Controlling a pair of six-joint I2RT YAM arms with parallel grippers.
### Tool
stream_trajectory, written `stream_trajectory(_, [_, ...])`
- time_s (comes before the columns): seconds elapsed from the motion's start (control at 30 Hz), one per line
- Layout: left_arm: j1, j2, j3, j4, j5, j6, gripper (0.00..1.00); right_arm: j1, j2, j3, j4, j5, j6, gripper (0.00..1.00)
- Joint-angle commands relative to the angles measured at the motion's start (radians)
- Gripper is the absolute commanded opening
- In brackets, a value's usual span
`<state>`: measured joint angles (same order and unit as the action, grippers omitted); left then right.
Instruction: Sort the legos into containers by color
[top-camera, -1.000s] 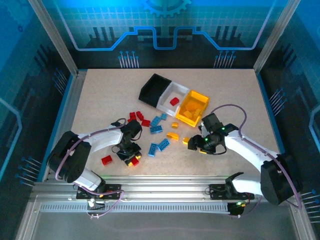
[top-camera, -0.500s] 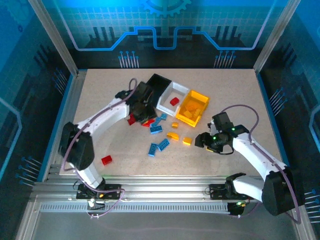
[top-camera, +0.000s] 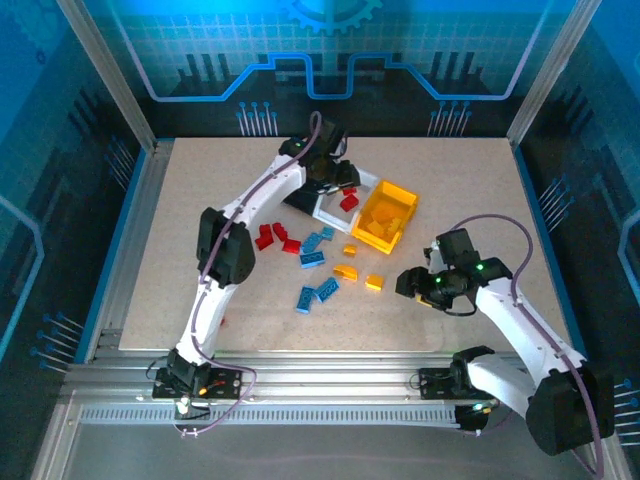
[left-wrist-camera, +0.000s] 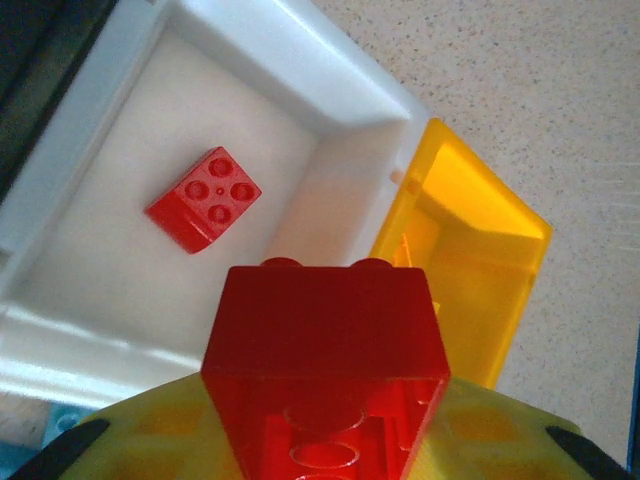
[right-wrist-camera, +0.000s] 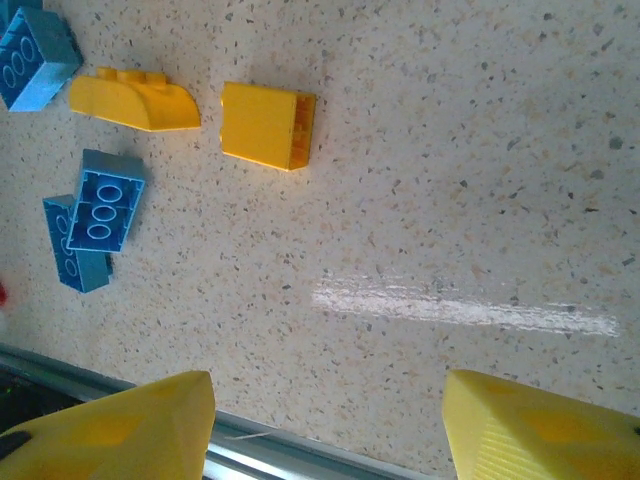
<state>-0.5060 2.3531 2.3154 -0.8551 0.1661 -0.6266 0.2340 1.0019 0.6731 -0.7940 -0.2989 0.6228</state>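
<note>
Red lego grasped by left claw, seemingly over white bin holding another brick, right claw released

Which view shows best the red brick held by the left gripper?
The left wrist view: the red brick is close, sharp, over the white bin. From the top, the left gripper partly hides it; the right wrist view faces other bricks.

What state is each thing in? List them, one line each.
left gripper: shut on held red brick, above white bin
right gripper: open, empty
white bin: one loose red brick inside
yellow bin: yellow bricks inside
blue bricks: loose on table
</note>
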Motion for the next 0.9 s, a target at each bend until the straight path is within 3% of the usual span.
stream_trajectory(0.0, [0.012, 0.061, 0.089, -0.046, 0.039, -0.008, 0.36, -0.012, -0.024, -0.021, -0.048, -0.024, 0.018, 0.63])
stream_trajectory(0.33, [0.025, 0.086, 0.093, -0.068, 0.035, -0.028, 0.39, -0.013, -0.023, -0.039, -0.039, -0.028, 0.018, 0.63])
stream_trajectory(0.57, [0.025, 0.067, 0.079, -0.071, 0.033, -0.027, 0.55, -0.012, 0.018, -0.023, -0.022, -0.033, 0.018, 0.64])
stream_trajectory(0.87, [0.022, -0.110, -0.111, -0.012, 0.036, -0.024, 0.62, 0.049, 0.161, 0.057, -0.005, 0.019, 0.051, 0.69])
